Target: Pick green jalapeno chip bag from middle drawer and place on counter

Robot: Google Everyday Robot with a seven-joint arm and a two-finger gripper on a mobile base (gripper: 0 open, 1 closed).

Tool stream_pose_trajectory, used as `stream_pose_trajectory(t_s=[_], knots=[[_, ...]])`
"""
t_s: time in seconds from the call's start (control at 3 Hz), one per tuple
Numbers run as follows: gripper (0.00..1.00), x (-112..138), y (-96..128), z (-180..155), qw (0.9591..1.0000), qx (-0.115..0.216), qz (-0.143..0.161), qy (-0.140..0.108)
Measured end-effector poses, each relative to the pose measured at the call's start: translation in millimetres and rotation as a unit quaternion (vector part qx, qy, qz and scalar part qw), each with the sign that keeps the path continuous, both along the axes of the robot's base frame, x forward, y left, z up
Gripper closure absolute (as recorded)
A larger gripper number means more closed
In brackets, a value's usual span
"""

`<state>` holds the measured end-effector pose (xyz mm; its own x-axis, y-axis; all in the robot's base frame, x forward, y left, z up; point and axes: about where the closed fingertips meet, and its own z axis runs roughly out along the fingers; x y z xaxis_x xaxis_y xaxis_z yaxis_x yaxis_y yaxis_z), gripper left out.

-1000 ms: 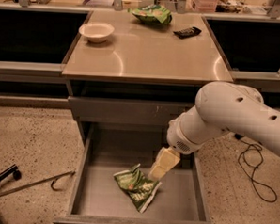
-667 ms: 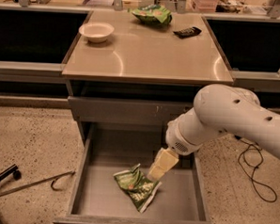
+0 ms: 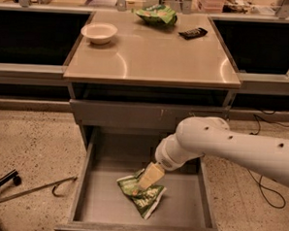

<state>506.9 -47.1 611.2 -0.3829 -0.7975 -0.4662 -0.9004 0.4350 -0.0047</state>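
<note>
Gripper (image 3: 144, 184): down inside the open drawer (image 3: 178, 206), tip coming down towards the upper edge of the chip bag (image 3: 147, 201), on an arm (image 3: 230, 146) reaching in from 3 o'clock.
Jaw state: cannot tell from this angle, so no saying whether the foil is pinched.
Chip bag: flat and crumpled on the drawer floor, slightly toward 6 o'clock of centre, clear of every wall.
Step in hand: probably the reach down to the bag, with the lift not yet begun.
Slip risk: no telling whether there is any hold on the bag yet. A thin fold of slick foil could pull free on the way up and drop back into the drawer.
Push risk: pressing down on so flat a bag could skid it toward the 6 o'clock wall rather than gather it.
Snag risk: closed drawer front (image 3: 149, 115) and counter (image 3: 152, 59) edge overhanging at 12 o'clock. A straight rise could brush a dangling bag or the wrist against them, so safer to draw back toward 6 o'clock first.
Placement risk: bowl (image 3: 99, 32) at 10 o'clock on the counter, lighter green bag (image 3: 157, 13) at 12 o'clock, dark packet (image 3: 192, 32) at 1 o'clock. A far or careless drop could knock one of them, so better to aim for the bare middle or the 6 o'clock half.
</note>
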Motion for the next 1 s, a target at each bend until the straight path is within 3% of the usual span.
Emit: stream_pose_trajectory(t_s=[0.33,0.67,1.0], knots=[[0.0,13.2,7.3,-49.5,0.9989,0.0,-0.047,0.008],[0.0,12.8,2.4,-95.1,0.9956,-0.002,-0.088,0.034],[0.0,13.6,4.0,-99.9,0.9956,0.0,-0.086,0.036]])
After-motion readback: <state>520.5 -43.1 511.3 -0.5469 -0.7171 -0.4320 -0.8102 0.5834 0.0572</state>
